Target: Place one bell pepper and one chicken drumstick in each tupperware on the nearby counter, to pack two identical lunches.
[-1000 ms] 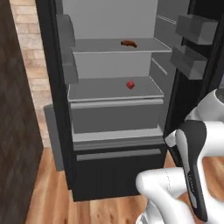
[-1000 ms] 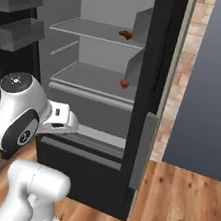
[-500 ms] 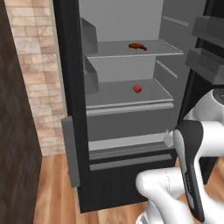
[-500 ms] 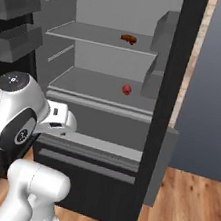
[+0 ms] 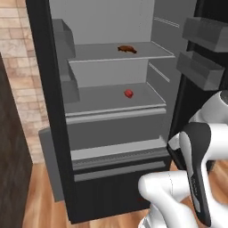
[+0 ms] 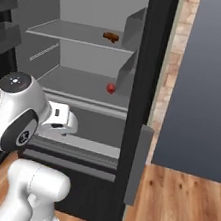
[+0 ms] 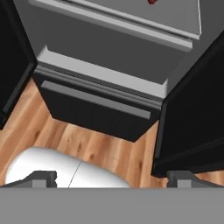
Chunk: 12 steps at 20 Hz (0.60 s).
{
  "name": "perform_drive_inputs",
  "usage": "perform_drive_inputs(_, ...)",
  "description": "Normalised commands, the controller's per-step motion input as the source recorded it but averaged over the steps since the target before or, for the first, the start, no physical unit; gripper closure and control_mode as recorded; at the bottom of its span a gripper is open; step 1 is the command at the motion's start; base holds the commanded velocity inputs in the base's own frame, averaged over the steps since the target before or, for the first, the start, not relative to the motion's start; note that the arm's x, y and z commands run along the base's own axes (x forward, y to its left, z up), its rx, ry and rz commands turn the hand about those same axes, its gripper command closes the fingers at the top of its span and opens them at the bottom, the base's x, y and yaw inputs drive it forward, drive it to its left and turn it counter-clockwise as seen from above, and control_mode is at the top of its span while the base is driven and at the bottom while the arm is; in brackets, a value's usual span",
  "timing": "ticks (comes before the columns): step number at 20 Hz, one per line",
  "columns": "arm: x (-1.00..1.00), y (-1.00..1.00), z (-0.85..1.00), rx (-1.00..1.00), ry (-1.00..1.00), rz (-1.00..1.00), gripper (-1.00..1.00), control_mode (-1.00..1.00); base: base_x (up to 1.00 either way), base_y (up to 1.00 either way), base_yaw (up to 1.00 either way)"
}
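Bell pepper (image 5: 128, 93): one small glossy red pepper sits alone on the lower grey shelf (image 5: 111, 99) of the open fridge, toward the middle of the shelf; from the right base view it lies near the shelf's right end (image 6: 110, 88), and a red sliver of it peeks in at the top edge of the hand view (image 7: 151, 1).
Chicken drumstick (image 5: 127, 49): one dark reddish-brown piece lies on the upper shelf (image 5: 133, 52), one level above the pepper and well apart from it; the right base view shows it near the back of that shelf (image 6: 111, 36).
Fridge (image 5: 49, 111): black body, grey inside, standing wide open; door bins (image 5: 199, 69) hang on the door at the right in the left base view.
Drawer (image 5: 116, 133): a grey drawer front closes off the space under the lower shelf, with a dark panel beneath it.
Gripper (image 7: 112, 179): released, the two dark fingertips (image 7: 41, 178) standing far apart at the bottom corners of the hand view, nothing between them; it hangs in front of the fridge's lower part, looking down at the drawer and the floor.
Arm (image 6: 17, 118): white with dark joints, folded low in front of the fridge.
Floor (image 6: 183, 210): warm wooden planks.
Wall (image 5: 22, 89): pale brick beside the fridge.
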Motion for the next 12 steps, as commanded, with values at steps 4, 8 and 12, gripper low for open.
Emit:
perform_drive_inputs(4,0.0,0.0,0.0,0.0,0.0,0.0,-1.0,1.0,0.84,0.24,-0.05)
perform_drive_inputs(8,0.0,0.0,0.0,0.0,0.0,0.0,-1.0,1.0,0.57,0.11,-0.07)
perform_drive_inputs(12,0.0,0.0,-0.15,0.0,0.0,-0.02,-1.0,-1.0,0.0,0.0,-0.07)
